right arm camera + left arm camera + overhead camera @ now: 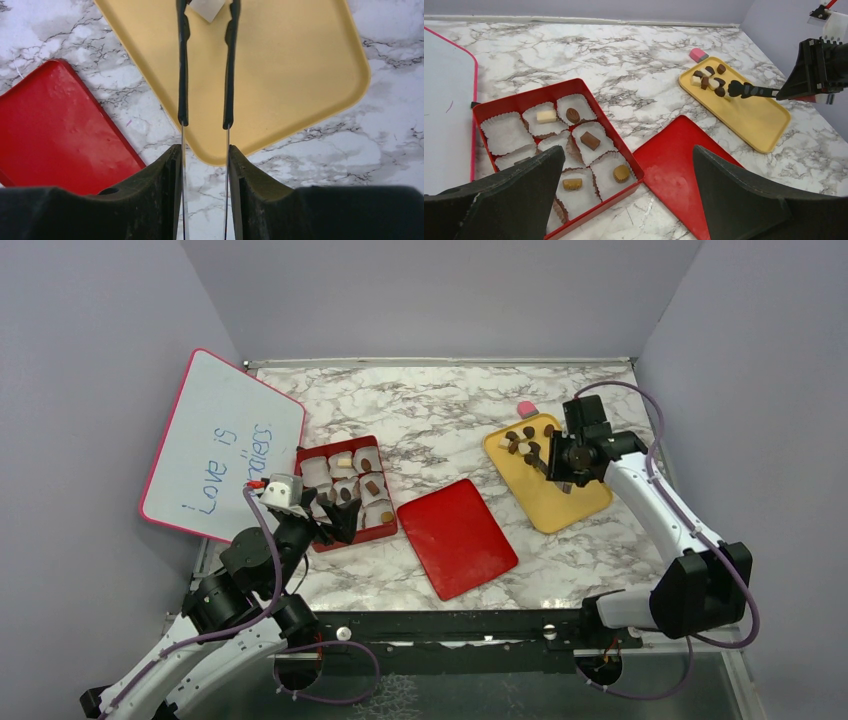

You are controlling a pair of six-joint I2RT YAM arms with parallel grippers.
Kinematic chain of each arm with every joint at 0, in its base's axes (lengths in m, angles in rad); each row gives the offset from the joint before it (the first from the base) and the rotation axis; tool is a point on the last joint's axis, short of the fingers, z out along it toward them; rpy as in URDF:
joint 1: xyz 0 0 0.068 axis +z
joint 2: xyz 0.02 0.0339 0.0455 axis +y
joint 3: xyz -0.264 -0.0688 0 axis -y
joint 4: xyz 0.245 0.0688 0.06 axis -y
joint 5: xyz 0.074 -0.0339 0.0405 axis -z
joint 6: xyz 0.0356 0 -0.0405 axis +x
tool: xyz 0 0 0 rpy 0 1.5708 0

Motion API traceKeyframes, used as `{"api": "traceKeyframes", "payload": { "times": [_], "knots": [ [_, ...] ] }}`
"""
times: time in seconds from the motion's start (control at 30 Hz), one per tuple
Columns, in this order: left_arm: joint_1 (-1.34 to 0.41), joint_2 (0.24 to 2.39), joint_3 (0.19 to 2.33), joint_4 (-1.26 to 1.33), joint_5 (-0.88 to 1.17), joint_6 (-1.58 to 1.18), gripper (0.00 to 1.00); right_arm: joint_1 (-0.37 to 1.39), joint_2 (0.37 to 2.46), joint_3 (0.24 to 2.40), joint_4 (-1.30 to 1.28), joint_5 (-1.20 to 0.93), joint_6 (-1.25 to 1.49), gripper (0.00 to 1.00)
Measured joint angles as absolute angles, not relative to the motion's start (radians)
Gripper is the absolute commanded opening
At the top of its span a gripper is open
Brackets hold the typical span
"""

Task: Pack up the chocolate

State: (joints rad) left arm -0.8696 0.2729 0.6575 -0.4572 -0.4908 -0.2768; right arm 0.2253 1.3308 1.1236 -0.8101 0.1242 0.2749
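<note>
Chocolate pieces (525, 440), dark and pale, lie at the far end of the yellow tray (560, 495). My right gripper (204, 150) is shut on black tongs (183, 75), whose arms reach over the tray. A white chocolate piece (206, 9) sits between the tong arms at the top edge of the right wrist view; I cannot tell if it is pinched. The red box (524, 101) holds white paper cups, several with a chocolate (590, 140) inside. My left gripper (628, 150) hangs open over the box's near corner, with nothing between its fingers.
The red lid (457, 537) lies flat between the box and the tray. A small pink block (527, 409) rests just beyond the tray. A pink-edged whiteboard (220, 445) leans at the left, behind the box. Grey walls close in the table.
</note>
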Motion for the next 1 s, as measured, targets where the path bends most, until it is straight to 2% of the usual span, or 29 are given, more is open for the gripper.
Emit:
{"api": "traceKeyframes", "payload": {
  "times": [0.47, 0.77, 1.0],
  "knots": [
    [-0.87, 0.273, 0.657, -0.458, -0.501, -0.276, 0.99, 0.225, 1.427, 1.111, -0.751, 0.123, 0.26, 0.4],
    [-0.87, 0.27, 0.657, -0.458, -0.506, -0.276, 0.99, 0.233, 1.444, 1.112, -0.749, 0.145, 0.257, 0.32],
    [-0.87, 0.267, 0.657, -0.458, -0.507, -0.276, 0.99, 0.273, 1.443, 1.124, -0.772, 0.189, 0.261, 0.3]
  ]
}}
